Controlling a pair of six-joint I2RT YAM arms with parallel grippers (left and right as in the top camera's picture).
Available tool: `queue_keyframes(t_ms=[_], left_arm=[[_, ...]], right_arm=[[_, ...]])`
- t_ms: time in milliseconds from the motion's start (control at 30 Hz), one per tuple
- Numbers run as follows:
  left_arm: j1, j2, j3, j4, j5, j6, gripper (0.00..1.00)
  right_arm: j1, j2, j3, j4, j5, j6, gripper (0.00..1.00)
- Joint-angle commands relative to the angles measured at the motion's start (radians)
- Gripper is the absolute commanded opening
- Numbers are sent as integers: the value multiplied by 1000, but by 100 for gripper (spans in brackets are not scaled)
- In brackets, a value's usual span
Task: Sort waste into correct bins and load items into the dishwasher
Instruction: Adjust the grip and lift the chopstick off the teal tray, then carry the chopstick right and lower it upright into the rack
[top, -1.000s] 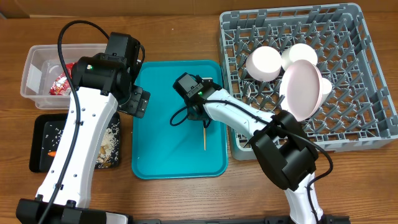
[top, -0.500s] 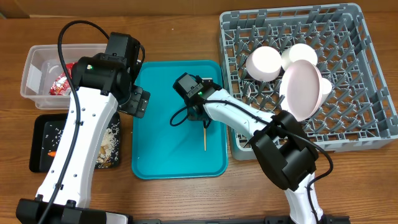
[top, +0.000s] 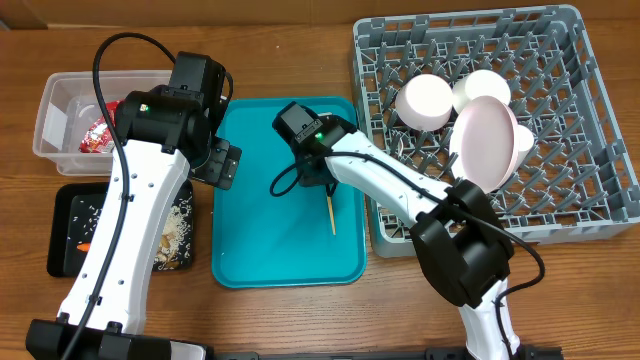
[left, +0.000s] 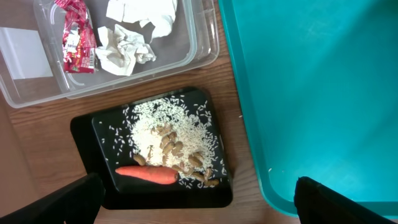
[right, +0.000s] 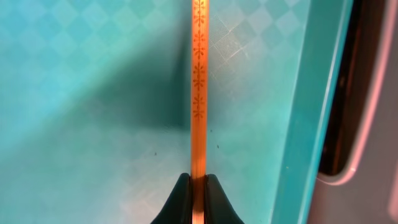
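Note:
My right gripper (right: 198, 180) is shut on the thin wooden stick (right: 198, 93), which casts a shadow on the teal tray (right: 93, 74) below. From overhead the stick (top: 331, 216) lies over the tray's right half, under my right gripper (top: 322, 188). My left gripper (left: 199, 208) is open and holds nothing; it hangs over the black tray (left: 84, 124), which holds a carrot (left: 146, 175), rice (left: 161, 121) and nuts. The clear tub (left: 205, 37) holds the red wrapper (left: 78, 43) and napkins (left: 127, 46).
The grey dish rack (top: 600, 200) at the right carries two white bowls (top: 425, 100), an upright plate (top: 485, 140) and a cup (top: 523, 140). The teal tray (top: 260, 230) sits between the rack and the two bins on the left.
My right wrist has shifted toward the far side of the teal tray, and the stick has moved slightly with it. The left arm has stayed still.

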Motion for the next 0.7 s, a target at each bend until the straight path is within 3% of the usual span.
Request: queue_keyframes(t_ms=[0, 367, 667], left_arm=[[-1, -11, 18, -2, -6, 16, 100], [-1, -11, 18, -2, -6, 16, 100], [-1, -11, 18, -2, -6, 16, 100]], right_arm=[[0, -83, 30, -1, 0, -71, 4], [-78, -257, 30, -52, 0, -145, 4], [-263, -328, 29, -105, 0, -227, 4]])
